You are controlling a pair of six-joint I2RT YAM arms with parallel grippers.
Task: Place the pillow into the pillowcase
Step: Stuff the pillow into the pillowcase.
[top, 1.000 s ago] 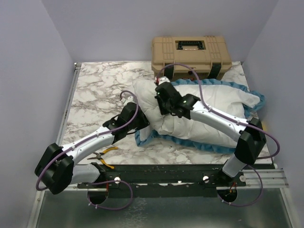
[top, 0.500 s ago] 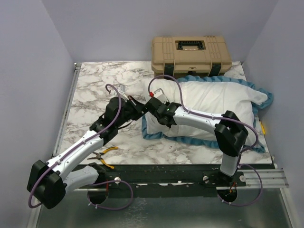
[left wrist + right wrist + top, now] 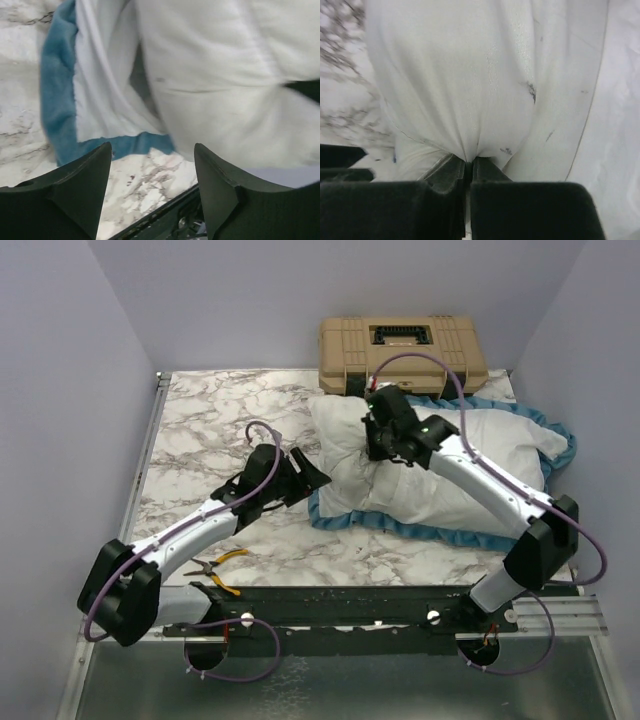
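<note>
The right gripper pinches a fold of the white pillow, which lies atop the blue-frilled pillowcase on the marble surface. The left gripper gapes empty beside the pillowcase's edge.

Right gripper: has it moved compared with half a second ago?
Yes. The right gripper, pinching the pillow, has moved farther back and rightward, toward the tan case.

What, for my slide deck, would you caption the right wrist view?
Right gripper, jaws shut, pinching a bunched fold of the white pillow, marble table at left.
</note>
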